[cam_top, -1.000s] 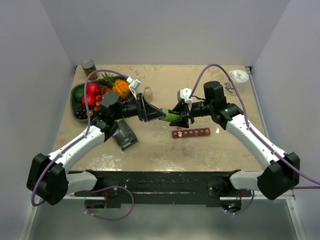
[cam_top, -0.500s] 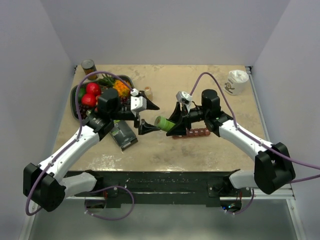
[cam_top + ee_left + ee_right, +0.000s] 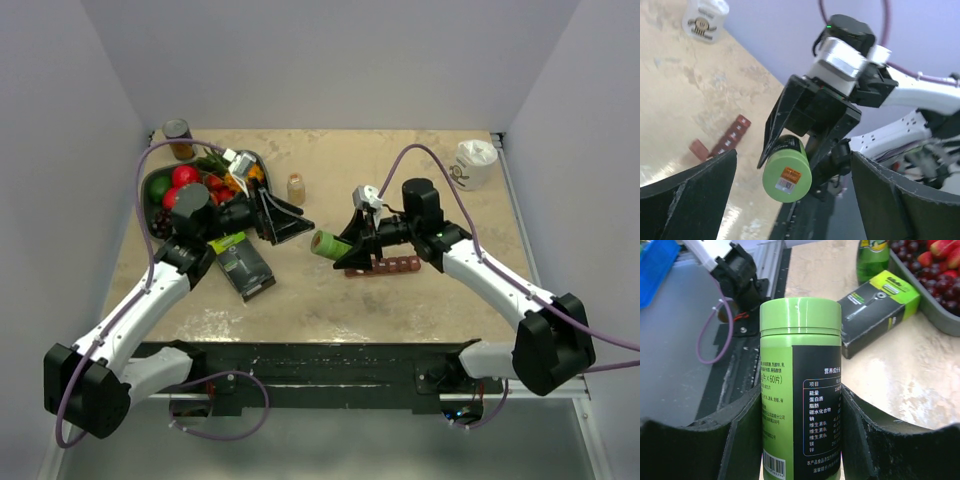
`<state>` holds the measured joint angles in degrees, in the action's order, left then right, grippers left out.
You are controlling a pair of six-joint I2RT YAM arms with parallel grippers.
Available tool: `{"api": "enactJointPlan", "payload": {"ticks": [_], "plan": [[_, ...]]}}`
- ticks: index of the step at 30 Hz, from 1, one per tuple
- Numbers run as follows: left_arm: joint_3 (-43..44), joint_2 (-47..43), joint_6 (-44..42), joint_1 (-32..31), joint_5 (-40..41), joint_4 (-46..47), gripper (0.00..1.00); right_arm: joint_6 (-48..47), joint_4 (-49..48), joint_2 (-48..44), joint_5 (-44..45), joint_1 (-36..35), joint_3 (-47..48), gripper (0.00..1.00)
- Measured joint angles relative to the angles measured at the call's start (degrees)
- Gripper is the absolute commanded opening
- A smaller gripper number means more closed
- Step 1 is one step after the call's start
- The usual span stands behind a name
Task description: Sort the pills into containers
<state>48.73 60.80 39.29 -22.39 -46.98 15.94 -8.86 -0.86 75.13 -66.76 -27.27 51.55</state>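
My right gripper (image 3: 342, 250) is shut on a green pill bottle (image 3: 325, 244), which it holds level over the table with the capped end toward the left arm. The right wrist view has the bottle (image 3: 800, 390) pressed between both fingers (image 3: 742, 440). My left gripper (image 3: 285, 222) stands open just left of the bottle, not touching it. Its wrist view faces the bottle's flat end (image 3: 787, 170), with the jaws wide on either side. The containers (image 3: 392, 266), a dark red-brown strip of compartments, lie on the table under the right wrist. No pills show.
A dark fruit tray (image 3: 155, 190) sits at the back left. In front of it lies a black and green box (image 3: 246, 270). A small amber bottle (image 3: 296, 188), a can (image 3: 178, 134) and a white jar (image 3: 475, 162) stand along the back.
The left gripper opened off the green bottle's end and drew back to the left. The right gripper kept the bottle and shifted slightly toward the strip.
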Motion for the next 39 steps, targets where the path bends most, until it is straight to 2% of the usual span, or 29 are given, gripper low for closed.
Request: {"api": "enactJointPlan", "payload": {"ticks": [4, 8, 11, 12, 17, 18, 19, 22, 25, 28, 29, 31, 33, 36, 39], "plan": [[-2.1, 1.16, 10.58, -1.64, 5.46, -2.32, 0.99, -2.97, 2.45, -1.09, 2.58, 0.0, 0.35, 0.0], [-1.4, 2.08, 13.73, -6.19, 12.17, -8.5, 0.96, -4.24, 3.82, -1.18, 4.11, 0.0, 0.5, 0.0], [-1.01, 3.54, 14.91, -8.63, 14.73, -9.86, 0.88, -4.55, 4.15, -1.18, 4.61, 0.0, 0.5, 0.0], [-0.98, 4.11, 15.23, -9.25, 15.23, -10.08, 0.77, -4.7, 4.17, -1.18, 4.79, 0.0, 0.5, 0.0], [-0.94, 5.88, 15.65, -10.43, 16.44, -11.41, 0.54, -4.96, 4.33, -1.18, 5.66, 0.0, 0.5, 0.0], [-0.83, 5.92, 15.54, -10.43, 16.28, -11.41, 0.38, -5.05, 4.46, -1.18, 5.86, 0.0, 0.5, 0.0], [-0.66, 5.95, 15.52, -10.45, 16.22, -11.41, 0.31, -5.11, 4.61, -1.18, 5.97, 0.0, 0.5, 0.0], [-0.52, 5.95, 12.87, -10.58, 15.02, -10.43, 0.22, -5.38, 4.5, -1.18, 5.84, 0.0, 0.52, 0.0], [-0.57, 6.19, 5.79, -9.9, 10.62, -8.28, 0.19, -4.55, 3.32, -1.18, 4.76, 0.0, 0.5, 0.0], [1.11, 7.39, -4.9, -9.01, 4.0, -8.44, 0.23, -2.14, -0.52, -1.18, 2.84, 0.02, -0.42, 0.0], [2.21, 7.85, -8.96, -8.83, 2.25, -9.94, 0.39, -1.16, -1.99, -1.18, 2.47, 0.07, -0.96, 0.0], [4.83, 8.7, -18.8, -8.79, -0.81, -13.99, 0.62, 0.5, -5.07, -1.16, 1.64, 0.11, -2.16, 0.0], [5.55, 8.28, -24.83, -8.81, -1.25, -15.34, 0.99, 1.62, -6.67, -1.05, 1.16, 0.11, -2.4, 0.0], [4.96, 6.45, -28.11, -8.17, -1.2, -12.59, 0.99, 3.5, -6.51, -1.03, -0.13, 0.11, -2.4, 0.0], [2.75, 2.82, -24.04, -4.57, -0.81, -6.86, 0.99, 3.48, -5.88, -1.01, -0.35, 0.09, -2.4, 0.0]]}}
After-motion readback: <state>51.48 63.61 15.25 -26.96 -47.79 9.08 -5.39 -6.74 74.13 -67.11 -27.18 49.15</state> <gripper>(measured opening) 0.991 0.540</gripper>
